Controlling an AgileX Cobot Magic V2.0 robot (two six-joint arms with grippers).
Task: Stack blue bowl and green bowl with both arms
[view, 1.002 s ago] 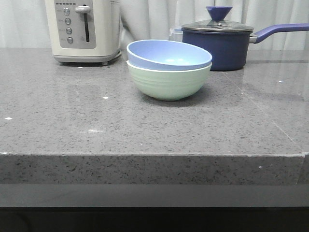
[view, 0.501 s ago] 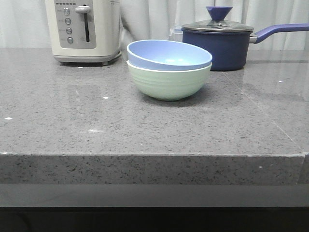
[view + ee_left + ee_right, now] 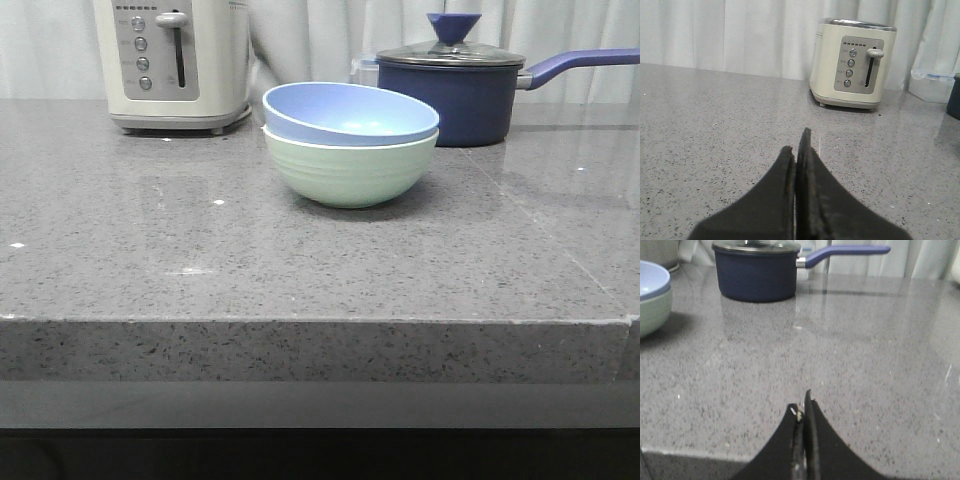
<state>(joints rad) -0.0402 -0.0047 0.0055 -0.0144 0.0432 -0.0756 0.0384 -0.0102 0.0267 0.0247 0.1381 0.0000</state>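
Both grippers are low over the speckled grey stone counter [image 3: 200, 260], holding nothing: the left gripper [image 3: 797, 150] and the right gripper [image 3: 804, 407] each have their black tapered jaws pressed together. Farther back, mid-counter, the matte blue bowl [image 3: 345, 115] sits slightly tilted inside the smooth green bowl [image 3: 350, 175]. Behind them stand a cream toaster [image 3: 175, 60] and a lidded navy saucepan [image 3: 455, 95].

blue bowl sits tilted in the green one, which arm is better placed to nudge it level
Right, probably. The right gripper has the blue bowl and green bowl in its view; the left gripper faces only the toaster.
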